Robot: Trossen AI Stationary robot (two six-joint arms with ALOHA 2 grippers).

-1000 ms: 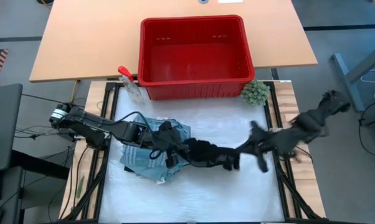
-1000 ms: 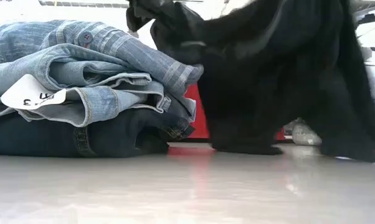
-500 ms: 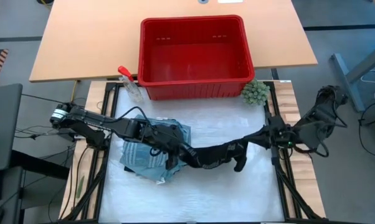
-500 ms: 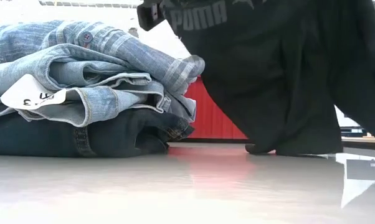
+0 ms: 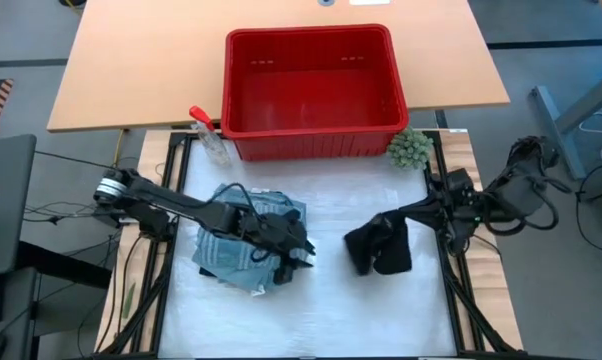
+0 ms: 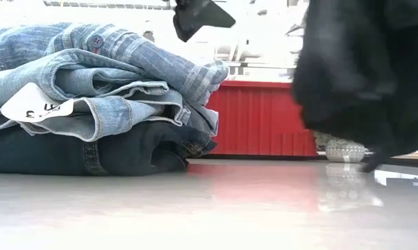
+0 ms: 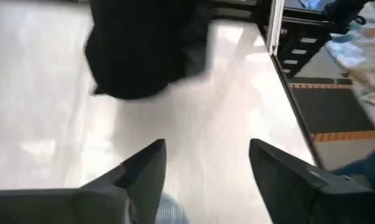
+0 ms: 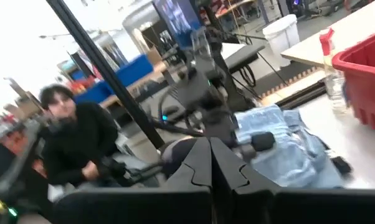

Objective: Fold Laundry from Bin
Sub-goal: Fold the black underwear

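Fingers point(image 7: 144, 171) of left gripper point(image 5: 299, 252) spread apart, holding nothing, over the folded laundry stack point(image 5: 243, 240) toward worktop's point(image 5: 321, 320) left edge. Fingers of right gripper point(image 5: 399, 218) pressed together, clamped on small black piece point(image 5: 378, 246), dangling as a bunched lump toward right edge. Red bin point(image 5: 313, 78) standing at far edge, spray bottle point(image 5: 209, 136) by its left corner, green fuzzy ball point(image 5: 409, 148) by its right corner.
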